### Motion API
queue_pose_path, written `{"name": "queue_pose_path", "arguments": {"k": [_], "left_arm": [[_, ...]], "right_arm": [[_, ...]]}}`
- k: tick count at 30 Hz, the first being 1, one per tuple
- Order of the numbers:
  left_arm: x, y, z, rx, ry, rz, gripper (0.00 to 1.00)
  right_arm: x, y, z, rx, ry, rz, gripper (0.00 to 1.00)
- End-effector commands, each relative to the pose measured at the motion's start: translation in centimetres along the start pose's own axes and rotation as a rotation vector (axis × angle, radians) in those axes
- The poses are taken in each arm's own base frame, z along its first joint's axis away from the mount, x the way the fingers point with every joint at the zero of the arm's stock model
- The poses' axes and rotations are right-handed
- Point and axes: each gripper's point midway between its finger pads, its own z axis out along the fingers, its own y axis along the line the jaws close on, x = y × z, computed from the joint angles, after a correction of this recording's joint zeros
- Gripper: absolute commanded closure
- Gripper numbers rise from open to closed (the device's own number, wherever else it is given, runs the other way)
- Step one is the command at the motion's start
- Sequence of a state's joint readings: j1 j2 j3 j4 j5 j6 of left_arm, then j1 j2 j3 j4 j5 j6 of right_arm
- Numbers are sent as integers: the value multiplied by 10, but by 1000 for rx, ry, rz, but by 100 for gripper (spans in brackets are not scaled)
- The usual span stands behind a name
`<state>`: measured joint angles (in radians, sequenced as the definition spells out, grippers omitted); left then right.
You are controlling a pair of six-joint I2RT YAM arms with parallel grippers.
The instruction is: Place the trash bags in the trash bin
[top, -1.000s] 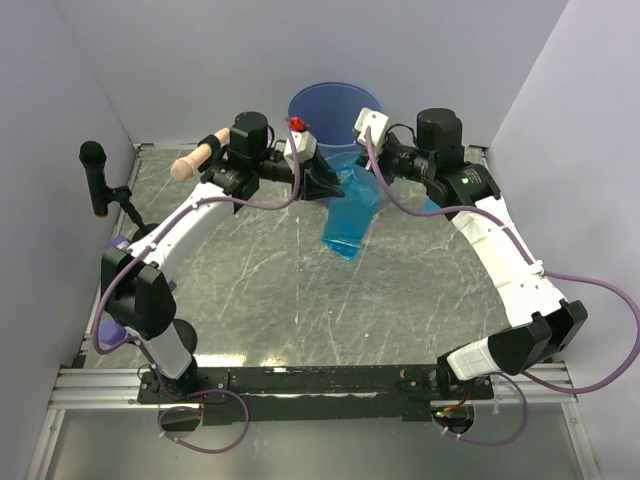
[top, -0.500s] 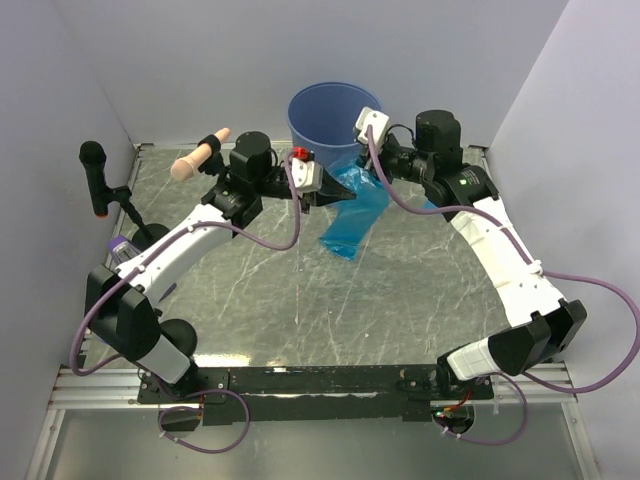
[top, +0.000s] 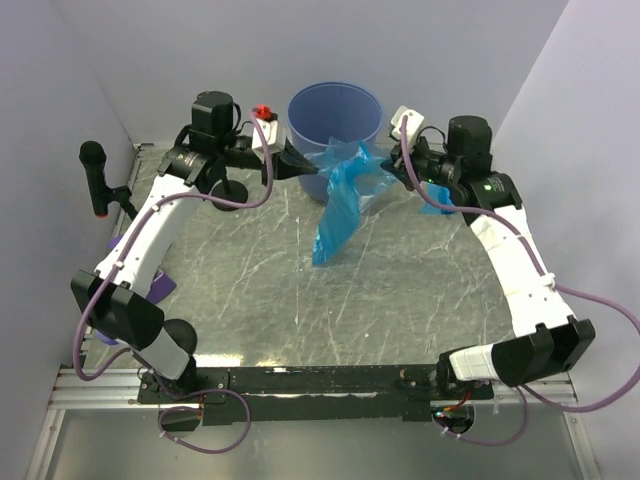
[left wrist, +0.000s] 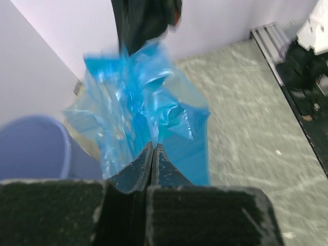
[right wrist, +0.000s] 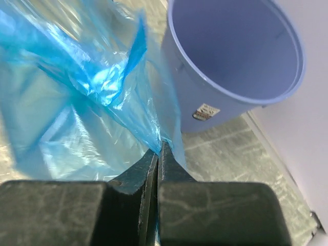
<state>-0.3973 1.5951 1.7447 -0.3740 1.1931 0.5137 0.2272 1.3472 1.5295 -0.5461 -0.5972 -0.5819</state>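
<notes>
The trash bin [top: 335, 115] is a round blue bucket at the back middle of the table. A thin bright-blue trash bag [top: 335, 200] hangs just in front of it, held up at its top between both grippers, its lower end drooping toward the table. My left gripper [top: 305, 165] is shut on the bag's left top edge. My right gripper [top: 385, 165] is shut on its right top edge. The left wrist view shows shut jaws [left wrist: 154, 147] pinching the film [left wrist: 148, 102]. The right wrist view shows shut jaws [right wrist: 160, 147] pinching the film [right wrist: 77, 92] beside the bin [right wrist: 236, 51]. A second small blue bag [top: 437, 198] lies under the right arm.
A black microphone on a stand [top: 95, 175] is at the left edge. A purple object [top: 130, 250] lies by the left arm. Grey walls close in the back and sides. The bin shows at the lower left of the left wrist view [left wrist: 31, 148].
Both grippers have moved apart, the left one leftward and back, the right one rightward. The bag is now stretched between them and lifted closer to the bin's front rim.
</notes>
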Motion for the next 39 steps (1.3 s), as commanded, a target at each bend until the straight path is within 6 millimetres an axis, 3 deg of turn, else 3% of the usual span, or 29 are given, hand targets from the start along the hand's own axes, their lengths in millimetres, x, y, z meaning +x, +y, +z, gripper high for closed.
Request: {"name": "queue_pose_path", "arguments": {"k": [1, 6, 18, 28, 31, 34, 35, 39], "left_arm": [[27, -24, -9, 77, 74, -41, 100], [33, -20, -19, 36, 112, -14, 100], [42, 23, -44, -150, 163, 26, 100], [44, 57, -58, -278, 175, 23, 99], [33, 62, -60, -291, 145, 9, 99], [16, 54, -55, -247, 86, -33, 99], [10, 46, -52, -210, 60, -63, 96], [-20, 24, -46, -105, -21, -175, 45]], "right_arm": [[-25, 14, -26, -32, -91, -22, 100], [-17, 22, -38, -62, -81, -54, 100], [-30, 105, -82, -389, -155, -238, 100], [-26, 115, -92, -376, -150, -273, 100], [-25, 116, -92, -377, -149, -272, 100], [-30, 113, -89, -368, -163, -262, 100], [-30, 112, -85, -369, -166, -253, 100], [-28, 112, -74, -388, -154, -333, 100]]}}
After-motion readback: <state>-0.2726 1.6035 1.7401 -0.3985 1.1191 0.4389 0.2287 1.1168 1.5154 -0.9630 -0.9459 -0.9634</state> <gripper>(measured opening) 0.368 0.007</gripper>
